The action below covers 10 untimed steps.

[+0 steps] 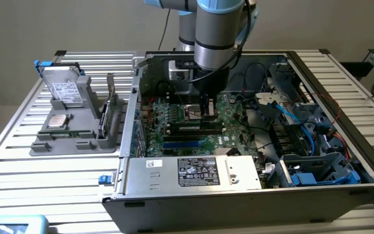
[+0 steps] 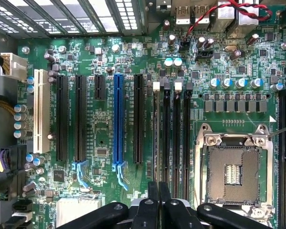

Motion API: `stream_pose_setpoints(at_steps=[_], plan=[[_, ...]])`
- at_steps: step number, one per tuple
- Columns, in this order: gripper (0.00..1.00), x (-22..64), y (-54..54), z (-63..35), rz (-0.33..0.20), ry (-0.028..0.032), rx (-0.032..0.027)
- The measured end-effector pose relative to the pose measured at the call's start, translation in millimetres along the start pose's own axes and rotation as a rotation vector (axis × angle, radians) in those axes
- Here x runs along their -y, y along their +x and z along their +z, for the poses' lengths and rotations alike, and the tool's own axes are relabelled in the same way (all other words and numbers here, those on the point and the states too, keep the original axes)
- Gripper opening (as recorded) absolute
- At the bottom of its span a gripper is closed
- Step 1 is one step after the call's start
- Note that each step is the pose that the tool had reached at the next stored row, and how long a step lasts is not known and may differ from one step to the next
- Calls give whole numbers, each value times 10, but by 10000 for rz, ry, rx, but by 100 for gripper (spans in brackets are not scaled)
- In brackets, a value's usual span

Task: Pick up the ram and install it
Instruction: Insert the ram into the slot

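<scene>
My gripper (image 1: 206, 113) reaches down into the open computer case (image 1: 239, 204), over the motherboard (image 1: 174, 117). In the wrist view the gripper (image 2: 158, 191) has its two black fingers pressed together. From them a long thin strip, the ram (image 2: 156, 138), runs edge-on along the first of several black memory slots (image 2: 177, 138). It looks set into that slot, with the fingers closed on its top edge. White clips (image 2: 156, 86) sit at the far end of the slots.
The empty processor socket (image 2: 233, 171) lies beside the memory slots, and a blue expansion slot (image 2: 118, 119) on their other side. Cables (image 1: 284, 112) and drive cages crowd the case at the exterior view's right. A grey holder (image 1: 76, 141) outside carries a hard drive (image 1: 65, 90) and a processor chip (image 1: 57, 122).
</scene>
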<state>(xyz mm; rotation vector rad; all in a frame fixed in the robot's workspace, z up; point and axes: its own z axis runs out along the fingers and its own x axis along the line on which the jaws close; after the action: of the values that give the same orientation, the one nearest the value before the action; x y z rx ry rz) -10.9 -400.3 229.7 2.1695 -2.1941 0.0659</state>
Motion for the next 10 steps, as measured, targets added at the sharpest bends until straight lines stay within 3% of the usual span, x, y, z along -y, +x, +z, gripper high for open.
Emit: stream_pose_setpoints(at_steps=[10], plan=[[12, -6, -1, 12, 1, 27, -1]])
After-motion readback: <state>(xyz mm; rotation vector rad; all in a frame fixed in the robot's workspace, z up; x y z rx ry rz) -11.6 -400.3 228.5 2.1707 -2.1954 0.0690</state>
